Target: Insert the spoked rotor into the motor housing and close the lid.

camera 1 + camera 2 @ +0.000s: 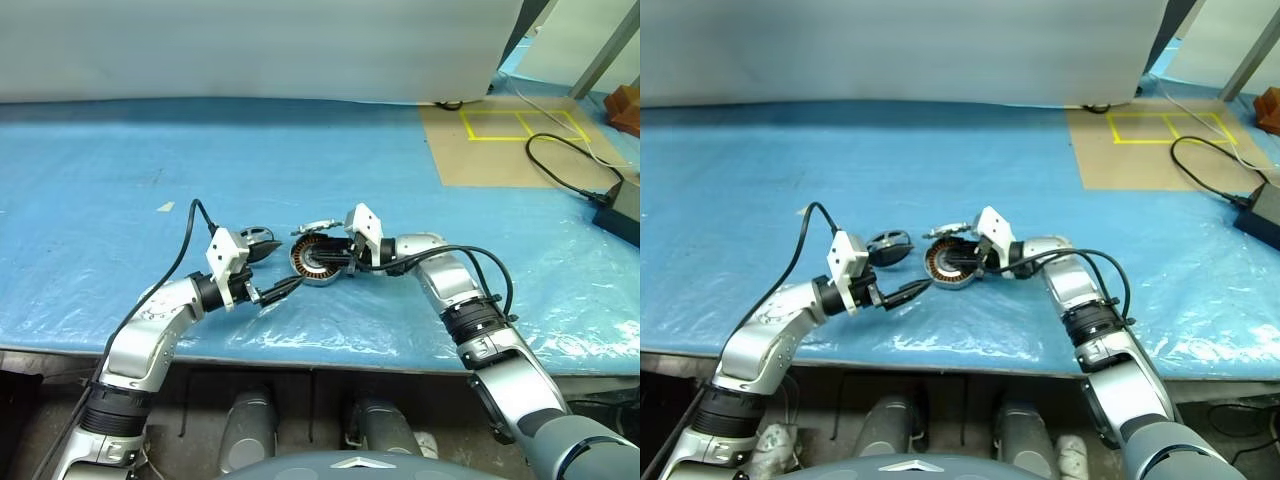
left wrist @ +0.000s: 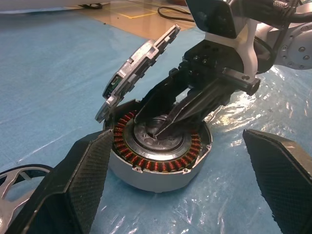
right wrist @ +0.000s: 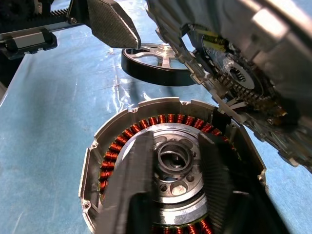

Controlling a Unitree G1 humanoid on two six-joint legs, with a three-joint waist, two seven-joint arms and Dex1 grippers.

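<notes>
Motor housing (image 2: pixel 158 161) is sitting on the blue plastic-covered surface (image 1: pixel 120 170), copper windings exposed. The right hand (image 2: pixel 161 127) is reaching into its central bore, fingers slightly parted around the hub, gripping nothing visible. The jagged-edged lid is leaning tilted against the housing's far rim. The left hand (image 1: pixel 290 288) is hovering spread wide just beside the housing. A dark-rimmed wheel, apparently the spoked rotor, is lying nearby.

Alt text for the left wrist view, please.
The right gripper reaches down into the centre of the motor housing, its ring of copper windings exposed. A toothed, hinged-open plate stands tilted behind the housing, and the left gripper's open black fingers frame the blue table cover.
</notes>
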